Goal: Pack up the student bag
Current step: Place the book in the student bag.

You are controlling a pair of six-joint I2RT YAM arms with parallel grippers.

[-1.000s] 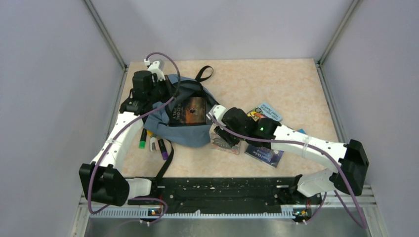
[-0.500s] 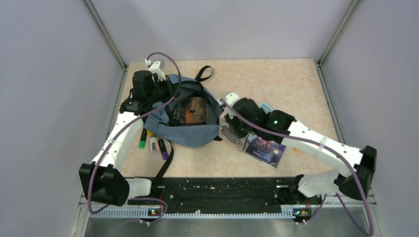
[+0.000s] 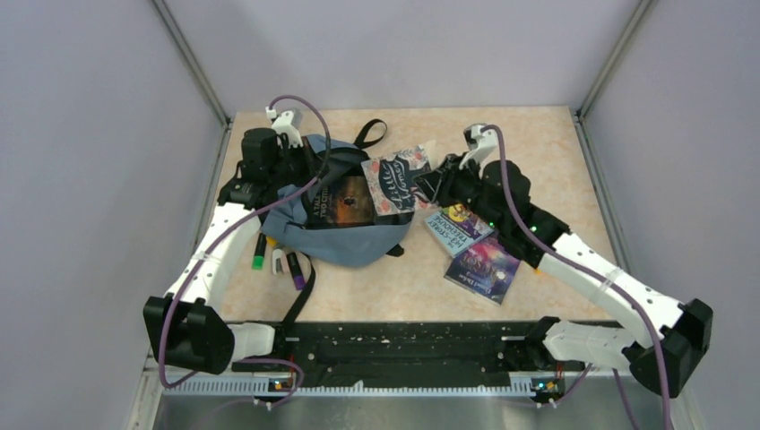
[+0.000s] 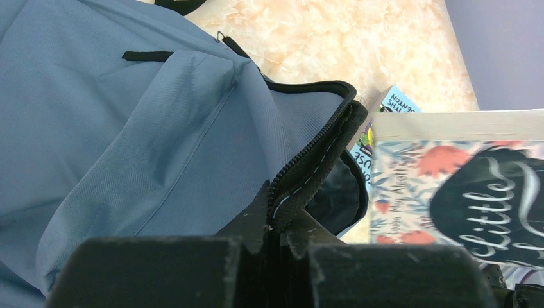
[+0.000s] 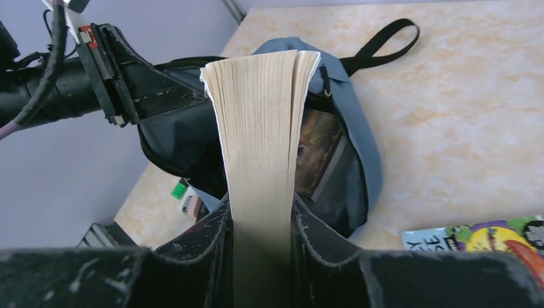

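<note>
Jaws of the right gripper (image 5: 260, 215) are clamped on the page block of a floral-covered book (image 3: 394, 177). The book hangs tilted at upper centre of the top view, its long axis running left toward the open mouth of the student bag (image 3: 345, 244). The bag lies just left of and below it, in the upper-left part of the table. The left gripper (image 4: 272, 226) has its jaws pinched together on the bag's zipper rim (image 4: 314, 160), lifting the mouth open. The right arm reaches far forward and is the one placed to lower the book in.
</note>
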